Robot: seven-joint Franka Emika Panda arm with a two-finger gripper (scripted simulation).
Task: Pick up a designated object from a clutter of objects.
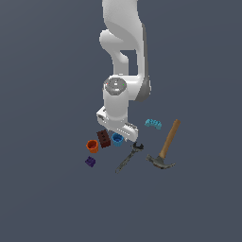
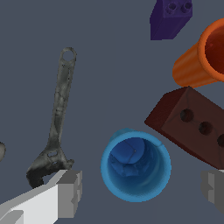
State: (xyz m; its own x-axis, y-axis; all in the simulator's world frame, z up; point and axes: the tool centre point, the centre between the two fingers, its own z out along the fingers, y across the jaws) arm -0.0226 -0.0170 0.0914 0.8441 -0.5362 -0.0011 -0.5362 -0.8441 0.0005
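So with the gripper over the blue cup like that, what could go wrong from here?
The dark red brick sits very close to the blue cup, so one finger of the open gripper may strike it while descending. The other finger is near the wrench head and could nudge it.

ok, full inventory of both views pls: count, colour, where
blue cup: 1, bright blue, upright, open top, between the gripper fingers, close beside the brick
brick: 1, dark red, holes in one face, between blue cup and orange cup
orange cup: 1, orange, on the brick's far side from the blue cup
purple block: 1, purple, near the orange cup at the edge of the clutter
wrench: 1, dark grey, flat on the floor, apart from the blue cup
hammer: 1, wooden handle, dark head, on the exterior view's right
ridged piece: 1, light cyan, curved, near the hammer handle's end
arm: 1, white
gripper: 1, grey fingers, open, either side of the blue cup
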